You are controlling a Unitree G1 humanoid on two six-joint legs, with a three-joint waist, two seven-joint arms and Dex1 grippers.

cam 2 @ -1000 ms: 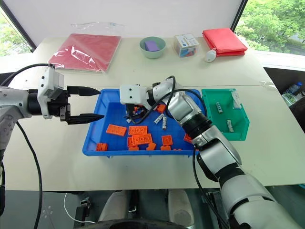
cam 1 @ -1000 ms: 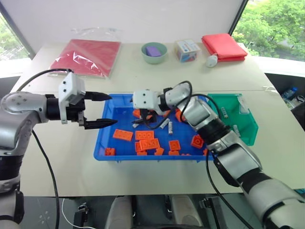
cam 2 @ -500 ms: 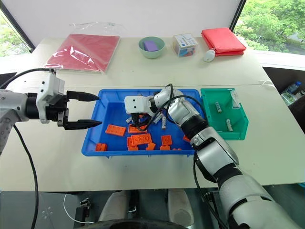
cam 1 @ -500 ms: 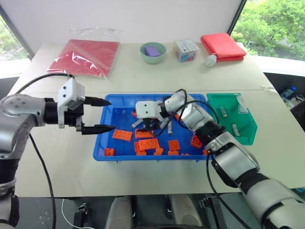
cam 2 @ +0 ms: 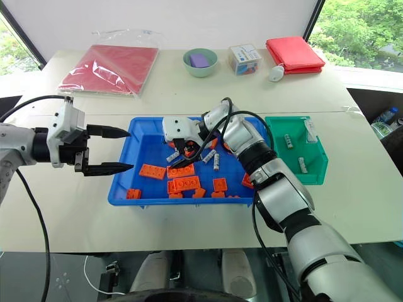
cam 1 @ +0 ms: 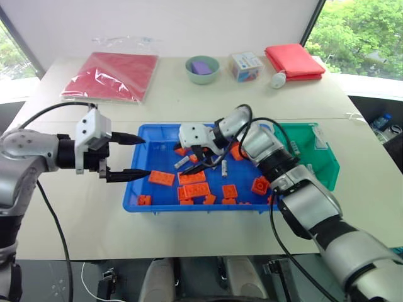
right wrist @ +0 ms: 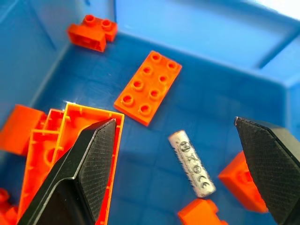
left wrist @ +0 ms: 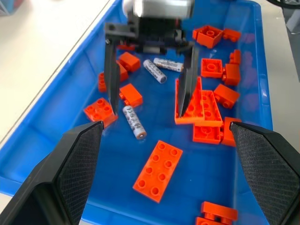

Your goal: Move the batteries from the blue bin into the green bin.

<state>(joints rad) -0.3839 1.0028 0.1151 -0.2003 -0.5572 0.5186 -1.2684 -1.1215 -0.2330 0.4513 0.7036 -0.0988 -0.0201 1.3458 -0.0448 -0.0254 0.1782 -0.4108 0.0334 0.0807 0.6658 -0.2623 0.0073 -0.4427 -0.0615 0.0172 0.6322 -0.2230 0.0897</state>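
Red bagged sheet point(cam 1: 113, 75), pale bowl point(cam 1: 203, 69), clear box point(cam 1: 246, 66), red folded cloth point(cam 1: 295, 61), orange bricks point(cam 1: 196, 189)

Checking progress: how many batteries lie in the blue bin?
3: one battery below the open right pincer, two batteries close together nearer the green bin. The arm may hide others.

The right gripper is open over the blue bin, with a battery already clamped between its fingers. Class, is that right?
Not quite. The right gripper is open over the blue bin, but holds nothing: the right wrist view shows the battery lying loose on the bin floor between the spread fingers.
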